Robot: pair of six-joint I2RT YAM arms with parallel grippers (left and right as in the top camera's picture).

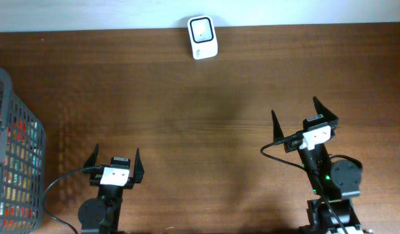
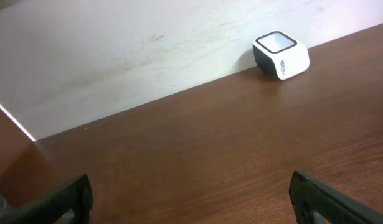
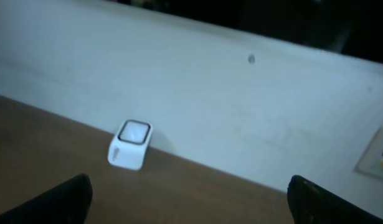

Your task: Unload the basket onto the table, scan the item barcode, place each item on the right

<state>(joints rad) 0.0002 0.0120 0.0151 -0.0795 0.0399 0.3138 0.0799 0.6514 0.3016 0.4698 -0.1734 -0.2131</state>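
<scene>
Counter brown wood, fills most of overhead view. Grey mesh basket at left edge, partly cut off, colourful items inside, too small to tell apart. Left tool near-left, spread wide, nothing between its fingers, above bare counter right of basket. Right tool near-right, slightly farther in, also wide, holding nothing. White scanner with dark-framed window sits at far edge of counter, about centre, close to pale wall, well apart from both tools and basket.
</scene>
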